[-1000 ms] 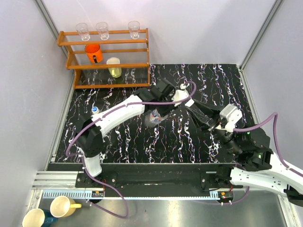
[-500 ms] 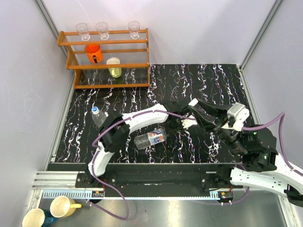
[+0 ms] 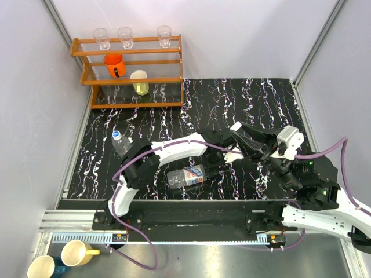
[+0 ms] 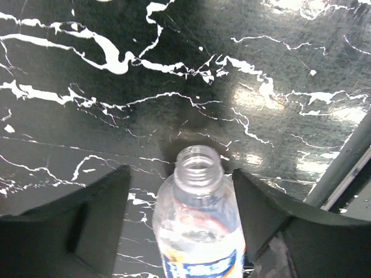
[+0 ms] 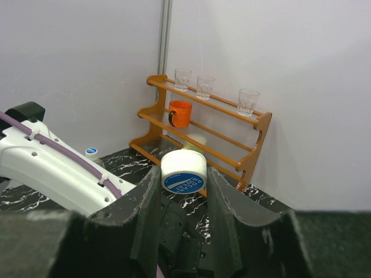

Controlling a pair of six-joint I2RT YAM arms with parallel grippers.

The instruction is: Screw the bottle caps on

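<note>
A clear bottle point(image 3: 186, 175) with a blue-and-white label lies on its side on the black marbled table point(image 3: 261, 98). Its open threaded neck point(image 4: 197, 164) points away from my left wrist. My left gripper point(image 4: 181, 171) is open, a finger on each side of the bottle's shoulder, with a clear gap on the left side. My right gripper point(image 5: 184, 179) is shut on a white bottle cap point(image 5: 184, 172) with a blue top, held above the left wrist point(image 3: 232, 152). A second bottle point(image 3: 120, 143) stands at the left with a cap point(image 3: 116, 134) on it.
A wooden rack point(image 3: 133, 72) at the back left holds three drinking glasses, an orange cup point(image 3: 115, 65) and a yellow cup point(image 3: 139, 83). Two mugs point(image 3: 78, 252) sit below the table's near edge at the left. Grey walls close in the sides.
The left gripper came down and forward with the bottle, which now lies on the table, and its jaws have widened. The right gripper shifted slightly to the right, still holding the cap.
</note>
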